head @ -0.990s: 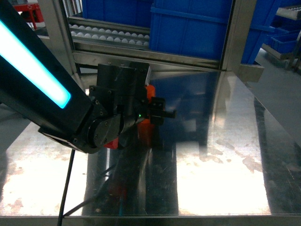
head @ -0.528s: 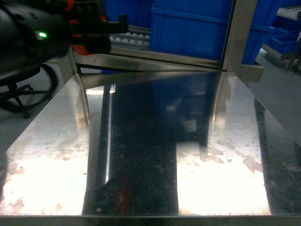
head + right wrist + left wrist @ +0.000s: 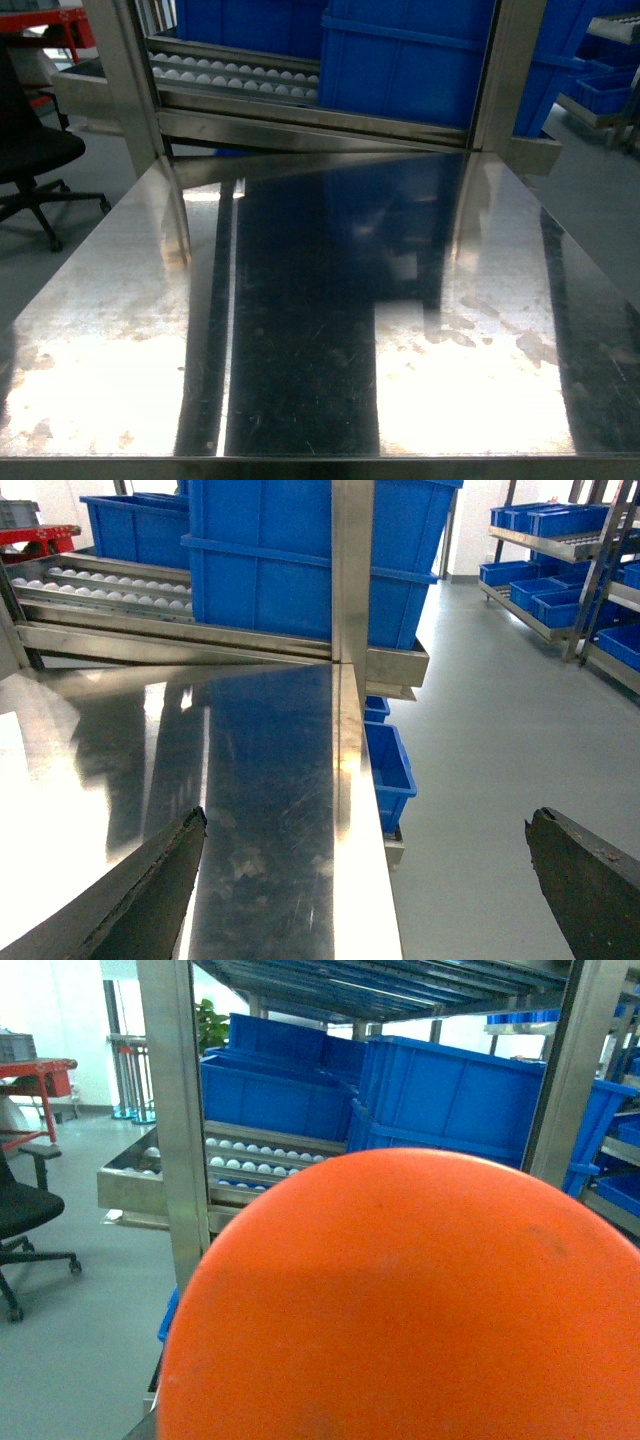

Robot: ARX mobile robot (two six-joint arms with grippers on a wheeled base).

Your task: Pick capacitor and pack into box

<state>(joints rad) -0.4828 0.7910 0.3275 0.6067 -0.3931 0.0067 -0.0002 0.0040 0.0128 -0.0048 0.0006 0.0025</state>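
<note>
Nothing of either arm showed in my head view, only the bare steel table, the rack behind it and the blue bins on its rollers. The pink box was not in any feed.

From the left wrist camera, a big orange rounded shape filled most of the lower picture, pressed up close to the lens. I took that for the capacitor, carried at the left gripper, though no fingers were visible around it, and that gripper was clamped on it. Behind it stood a steel post and more blue bins.

The right gripper hung over the right edge of the table, its two dark fingers spread wide with nothing between them, floor and table edge showing through the gap.

My judgement on handling: the capacitor looked like a small, rigid, smooth cylinder, probably light, and its glossy skin could slip or roll under a loose pinch. I would hold it across the middle of the body, fingers square to its length, firm but not crushing, and keep it level until the box came into sight.
</note>
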